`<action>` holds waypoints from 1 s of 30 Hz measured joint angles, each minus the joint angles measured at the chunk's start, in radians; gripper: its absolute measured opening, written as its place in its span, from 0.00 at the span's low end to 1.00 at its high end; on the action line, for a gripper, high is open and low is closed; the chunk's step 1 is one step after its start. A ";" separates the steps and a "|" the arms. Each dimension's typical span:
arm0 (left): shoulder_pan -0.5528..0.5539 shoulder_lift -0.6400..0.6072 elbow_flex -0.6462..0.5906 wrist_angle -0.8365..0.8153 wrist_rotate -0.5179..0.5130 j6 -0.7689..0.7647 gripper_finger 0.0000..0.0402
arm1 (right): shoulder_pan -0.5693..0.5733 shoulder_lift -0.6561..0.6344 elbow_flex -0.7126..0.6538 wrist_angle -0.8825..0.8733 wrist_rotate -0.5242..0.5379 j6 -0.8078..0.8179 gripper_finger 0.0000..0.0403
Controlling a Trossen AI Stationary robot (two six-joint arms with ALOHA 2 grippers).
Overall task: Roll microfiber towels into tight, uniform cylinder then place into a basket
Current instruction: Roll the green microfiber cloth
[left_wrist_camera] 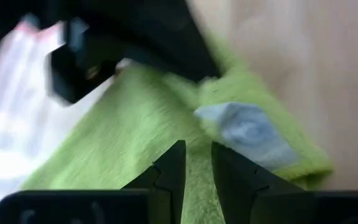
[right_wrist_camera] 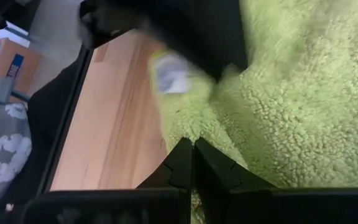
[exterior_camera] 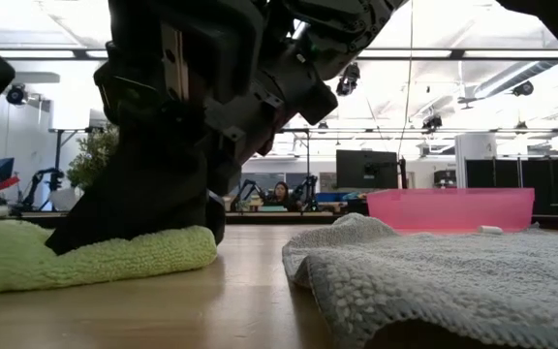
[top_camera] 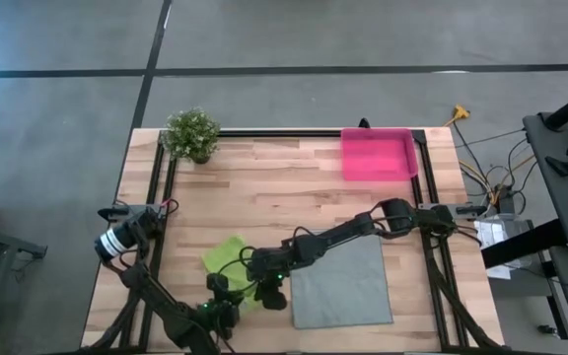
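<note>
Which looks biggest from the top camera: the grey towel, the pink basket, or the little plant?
1. Grey towel, spread flat, looks biggest.
2. Pink basket comes next.
3. Plant looks smallest.
All sit on the table, so closeness barely skews this.

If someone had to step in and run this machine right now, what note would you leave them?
Left gripper: slightly open around the green towel, pinching it.
Right gripper: shut, tips pressed on the same towel.
Green towel: bunched on the table's left front, partly folded, not a tight roll.
Grey towel: flat on the table, untouched.
Pink basket: at the back right; no towel shows in it.
Left to do: roll both towels, then place both in the basket.
</note>
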State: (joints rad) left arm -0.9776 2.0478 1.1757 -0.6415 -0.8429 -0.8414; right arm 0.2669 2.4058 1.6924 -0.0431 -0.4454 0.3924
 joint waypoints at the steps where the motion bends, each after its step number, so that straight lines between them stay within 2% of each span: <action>1: -0.003 0.005 0.001 0.039 -0.001 0.009 0.16 | 0.000 0.000 0.000 -0.001 0.000 -0.009 0.02; 6: -0.006 0.038 0.006 0.163 0.003 0.066 0.16 | -0.004 0.000 0.000 -0.001 -0.003 -0.024 0.02; 14: -0.014 0.095 0.012 0.241 -0.004 0.065 0.16 | -0.012 -0.011 -0.002 -0.006 0.004 -0.088 0.02; 23: -0.028 0.105 0.042 0.246 0.001 0.067 0.16 | -0.013 -0.086 -0.002 -0.105 0.012 -0.281 0.02; 30: -0.035 0.105 0.045 0.248 0.042 0.104 0.16 | -0.020 -0.158 -0.001 -0.208 0.038 -0.472 0.02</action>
State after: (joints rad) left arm -1.0131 2.1525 1.2204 -0.3934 -0.8009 -0.7371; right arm 0.2469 2.2481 1.6913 -0.2508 -0.4073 -0.0800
